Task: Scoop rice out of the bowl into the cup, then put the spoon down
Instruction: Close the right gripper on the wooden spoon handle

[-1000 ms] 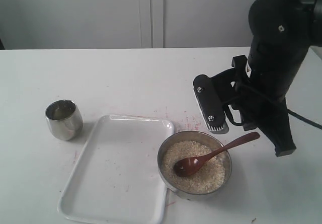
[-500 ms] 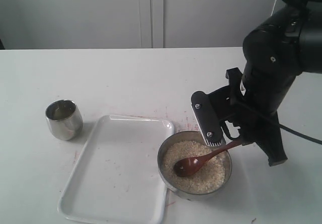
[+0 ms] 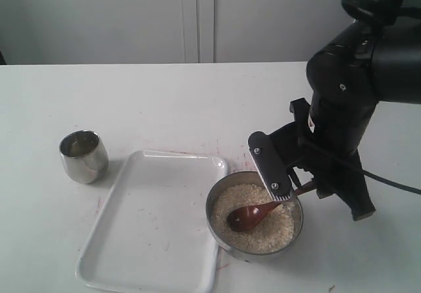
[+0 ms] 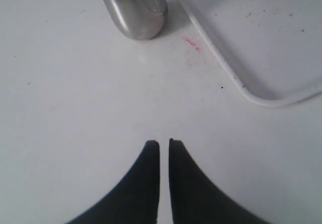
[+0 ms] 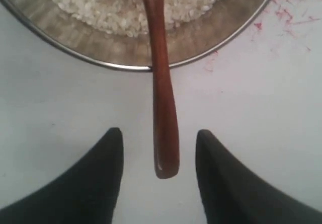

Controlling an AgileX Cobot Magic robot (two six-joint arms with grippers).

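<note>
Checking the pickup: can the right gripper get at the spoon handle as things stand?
Probably yes: the right gripper is open, and the handle end of the wooden spoon lies between its fingers, touching neither, outside the steel bowl.

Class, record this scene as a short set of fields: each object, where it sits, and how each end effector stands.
spoon: lies in the bowl, scoop end on the rice, handle out over the rim
bowl: steel, holds rice, beside the tray
cup: on the table, on the tray's far side, apart from it
right end effector: open, one finger on either side of the spoon handle, not gripping it
left end effector: shut, holds nothing, above the table near the cup
</note>
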